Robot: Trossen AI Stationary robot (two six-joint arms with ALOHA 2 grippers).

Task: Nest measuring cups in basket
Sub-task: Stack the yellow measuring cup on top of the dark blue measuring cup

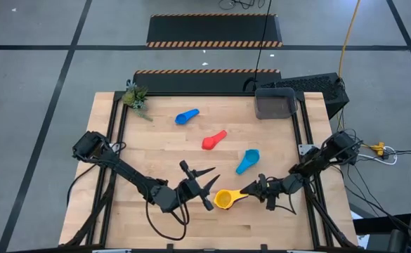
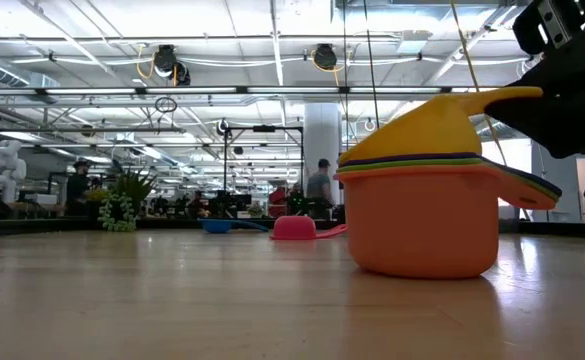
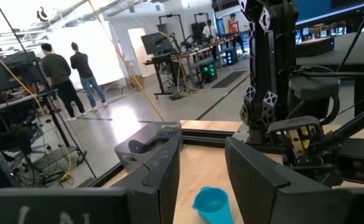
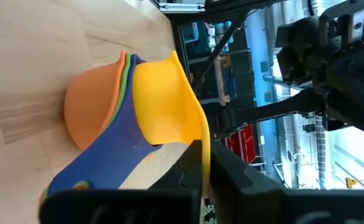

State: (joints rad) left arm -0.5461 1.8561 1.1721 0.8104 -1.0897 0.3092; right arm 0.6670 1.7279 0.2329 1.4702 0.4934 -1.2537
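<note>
Right gripper sits low at the near edge of the table, jaws clamped tight on the thin handle of the yellow cup; in the right wrist view that handle runs edge-on between the two dark fingers. The yellow cup is the top of a nested stack: under it thin rims of green and navy show, and the orange cup is the outer shell, resting flat on the wood. The stack lies directly ahead of the right gripper's fingertips, between it and the left gripper. Left gripper hovers on the far side of the stack from the right one, near the stack but not touching it, jaws partly open and holding nothing; its fingers frame bare table. Just behind the right gripper, further onto the table, lies the light blue cup, apart from both grippers; it also shows ahead of the left gripper's fingers. Further back towards the table centre is the red cup, then the blue cup. The basket stands at the far corner on the right arm's side, well apart from the right gripper, with no cup visible in it. A small green plant sits at the opposite far corner.
</note>
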